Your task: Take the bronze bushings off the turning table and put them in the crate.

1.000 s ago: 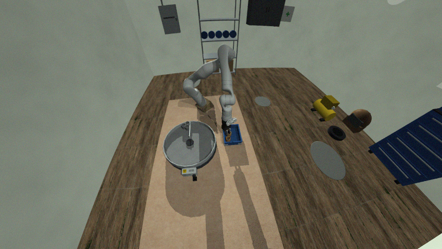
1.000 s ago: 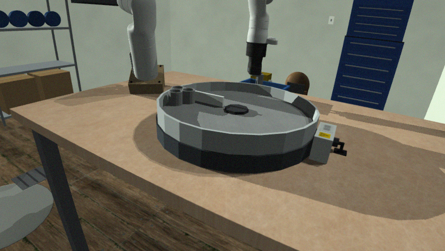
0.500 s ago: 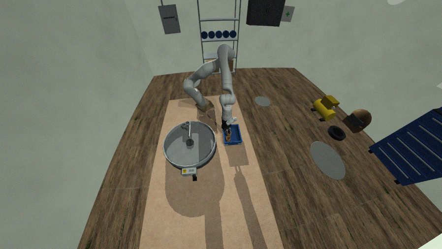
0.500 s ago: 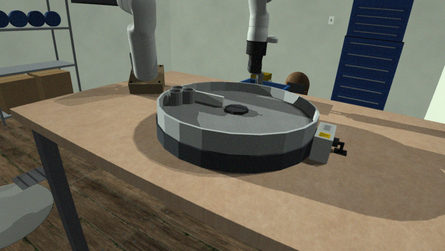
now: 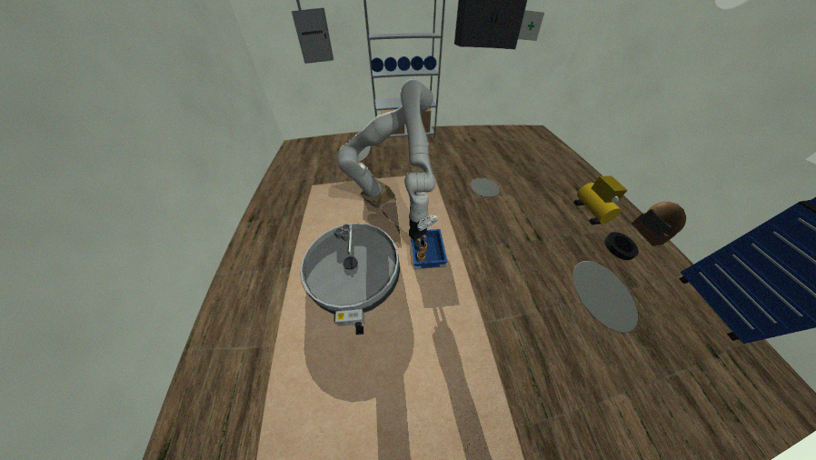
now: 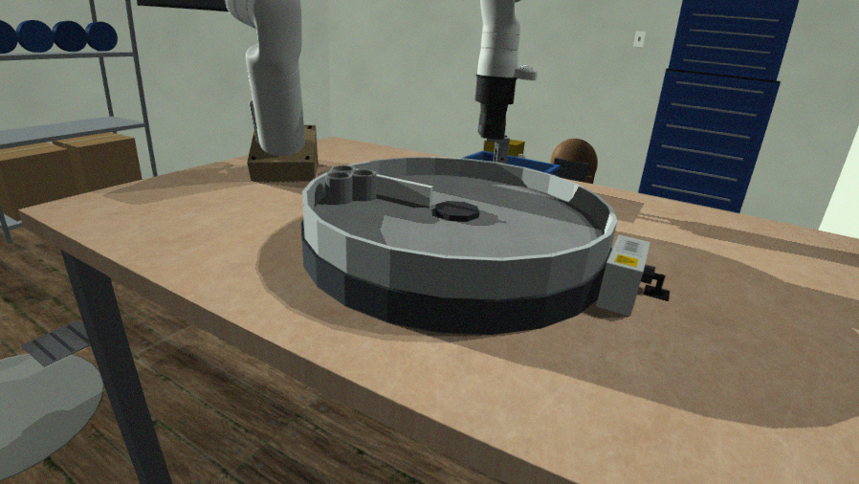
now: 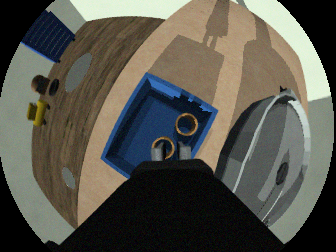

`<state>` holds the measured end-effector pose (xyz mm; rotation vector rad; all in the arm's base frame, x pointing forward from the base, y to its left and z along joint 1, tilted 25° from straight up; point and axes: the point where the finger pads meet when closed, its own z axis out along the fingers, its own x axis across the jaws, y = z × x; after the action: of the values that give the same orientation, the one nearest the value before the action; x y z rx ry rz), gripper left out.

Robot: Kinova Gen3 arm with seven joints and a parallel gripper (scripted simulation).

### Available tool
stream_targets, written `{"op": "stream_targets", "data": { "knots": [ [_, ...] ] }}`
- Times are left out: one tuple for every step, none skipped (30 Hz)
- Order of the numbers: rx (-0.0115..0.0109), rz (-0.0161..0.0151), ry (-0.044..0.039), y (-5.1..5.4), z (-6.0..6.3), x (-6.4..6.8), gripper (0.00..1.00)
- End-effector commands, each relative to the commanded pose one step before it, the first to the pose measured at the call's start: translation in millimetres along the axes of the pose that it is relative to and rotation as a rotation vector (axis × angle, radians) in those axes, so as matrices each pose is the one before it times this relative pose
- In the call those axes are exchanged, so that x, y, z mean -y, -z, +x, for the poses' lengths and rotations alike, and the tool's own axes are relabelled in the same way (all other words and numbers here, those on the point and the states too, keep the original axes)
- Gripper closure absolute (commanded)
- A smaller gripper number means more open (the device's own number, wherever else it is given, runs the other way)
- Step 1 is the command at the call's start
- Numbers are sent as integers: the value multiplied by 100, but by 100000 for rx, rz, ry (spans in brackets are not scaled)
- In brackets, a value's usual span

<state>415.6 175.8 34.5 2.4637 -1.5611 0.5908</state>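
- One bronze bushing point(image 5: 421, 257) point(image 7: 186, 134), an orange-brown open ring, sits upright in the crate, its bore facing up, near the wall closest to the turning table.
- A second bronze bushing point(image 5: 422, 245) point(image 7: 163, 138), alike in colour and shape, lies in the crate near the first; it is partly hidden by the end effector.
- Three steel bushings point(image 5: 343, 230) point(image 6: 363, 187), grey hollow cylinders, stand upright, clustered inside the turning table by its rim.
- The turning table point(image 5: 368, 285) point(image 6: 456, 276) point(image 7: 295, 130) is a round grey pan with a raised rim and dark hub.
- The crate point(image 5: 436, 245) point(image 6: 543, 166) point(image 7: 137, 130), blue, rectangular and open-topped, is beside the turning table.
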Motion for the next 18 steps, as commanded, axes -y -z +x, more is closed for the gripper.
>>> {"op": "stream_targets", "data": {
  "knots": [
    [125,213,105,98,-74,58,53],
    [0,0,0,0,0,0,53],
    [0,0,0,0,0,0,53],
    [0,0,0,0,0,0,53],
    [0,0,0,0,0,0,53],
    [0,0,0,0,0,0,53],
    [0,0,0,0,0,0,53],
    [-5,-8,-10,110,0,-1,53],
    [0,0,0,114,-6,-1,53],
    [0,0,0,114,-6,-1,53],
    [0,0,0,114,-6,-1,53],
    [0,0,0,114,-6,-1,53],
    [0,0,0,0,0,0,53],
    [0,0,0,0,0,0,53],
    [0,0,0,0,0,0,53],
    [0,0,0,0,0,0,53],
    [0,0,0,0,0,0,53],
    [0,0,0,0,0,0,53]
  ]
}}
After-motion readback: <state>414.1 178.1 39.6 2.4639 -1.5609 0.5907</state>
